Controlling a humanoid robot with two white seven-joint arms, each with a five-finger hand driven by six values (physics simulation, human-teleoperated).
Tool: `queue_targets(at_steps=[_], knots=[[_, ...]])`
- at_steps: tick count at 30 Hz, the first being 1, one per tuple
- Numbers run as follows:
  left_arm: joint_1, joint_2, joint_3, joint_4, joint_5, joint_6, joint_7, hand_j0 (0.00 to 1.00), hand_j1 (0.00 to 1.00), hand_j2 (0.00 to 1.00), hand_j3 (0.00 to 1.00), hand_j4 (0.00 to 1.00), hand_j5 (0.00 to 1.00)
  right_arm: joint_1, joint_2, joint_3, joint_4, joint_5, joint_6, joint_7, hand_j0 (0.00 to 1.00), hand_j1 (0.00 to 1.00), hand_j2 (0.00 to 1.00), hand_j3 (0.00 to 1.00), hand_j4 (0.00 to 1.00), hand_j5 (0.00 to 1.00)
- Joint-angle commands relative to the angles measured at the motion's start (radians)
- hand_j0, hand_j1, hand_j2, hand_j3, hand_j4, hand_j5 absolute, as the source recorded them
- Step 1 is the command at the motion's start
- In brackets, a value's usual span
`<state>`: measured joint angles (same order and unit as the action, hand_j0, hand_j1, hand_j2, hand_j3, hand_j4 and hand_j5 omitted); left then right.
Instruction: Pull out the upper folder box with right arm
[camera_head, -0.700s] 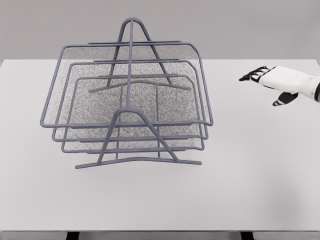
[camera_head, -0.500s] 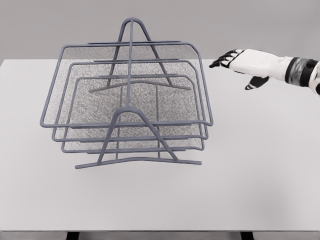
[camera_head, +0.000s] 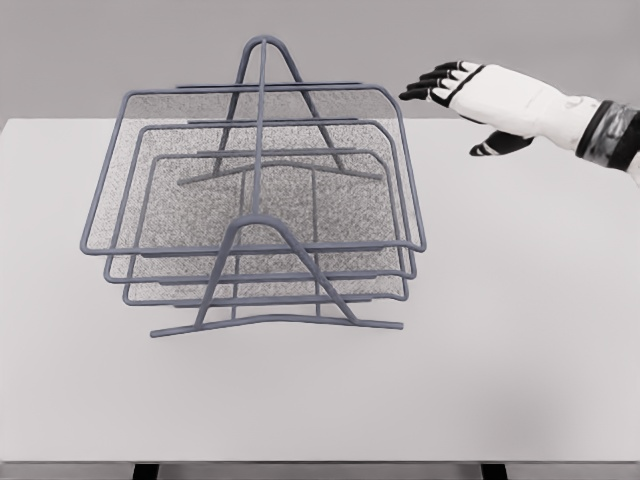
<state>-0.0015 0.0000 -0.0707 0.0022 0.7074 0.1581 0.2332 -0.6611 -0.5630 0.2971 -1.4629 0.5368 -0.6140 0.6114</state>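
Upper folder box (camera_head: 150, 110): topmost grey-blue wire-mesh tray of a three-tier wire rack (camera_head: 262, 215), standing left of centre on the white table (camera_head: 520, 330).

Right hand (camera_head: 490, 95): white, black-tipped fingers (camera_head: 425, 88) spread and holding nothing, raised beside the tray's far right corner, near but apart.

Relation: tray lies left and nearer the camera from the fingers; its long axis runs left-right.

Clearance: open table right and front of the rack. Left arm not visible.
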Motion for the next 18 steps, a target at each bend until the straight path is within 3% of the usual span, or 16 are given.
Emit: queue_targets(at_steps=[1, 2, 4, 7, 18], knots=[[0.0, 0.0, -0.001, 0.001, 0.0, 0.0, 0.0, 1.0, 1.0, 1.0, 1.0, 1.0, 1.0, 0.0, -0.008, 0.033, -0.117, -0.014, 0.003, -0.001, 1.0, 1.0, 1.0, 1.0, 1.0, 1.0], [0.0, 0.0, 0.0, -0.001, 0.0, 0.0, 0.0, 1.0, 1.0, 1.0, 1.0, 1.0, 1.0, 0.003, -0.02, -0.016, -0.154, -0.087, 0.003, -0.001, 1.0, 1.0, 1.0, 1.0, 1.0, 1.0], [0.0, 0.0, -0.001, 0.001, 0.0, 0.0, 0.0, 1.0, 1.0, 1.0, 1.0, 1.0, 1.0, 0.021, -0.031, -0.029, -0.181, -0.095, 0.003, -0.001, 1.0, 1.0, 1.0, 1.0, 1.0, 1.0], [0.0, 0.0, -0.001, 0.001, 0.0, 0.0, 0.0, 1.0, 1.0, 1.0, 1.0, 1.0, 1.0, 0.135, -0.043, -0.009, -0.18, -0.09, 0.003, -0.001, 1.0, 1.0, 1.0, 1.0, 1.0, 1.0], [0.0, 0.0, 0.0, -0.001, 0.0, 0.0, 0.0, 1.0, 1.0, 1.0, 1.0, 1.0, 1.0, 0.15, -0.048, 0.051, -0.174, -0.06, 0.003, -0.001, 1.0, 1.0, 1.0, 1.0, 1.0, 1.0]])
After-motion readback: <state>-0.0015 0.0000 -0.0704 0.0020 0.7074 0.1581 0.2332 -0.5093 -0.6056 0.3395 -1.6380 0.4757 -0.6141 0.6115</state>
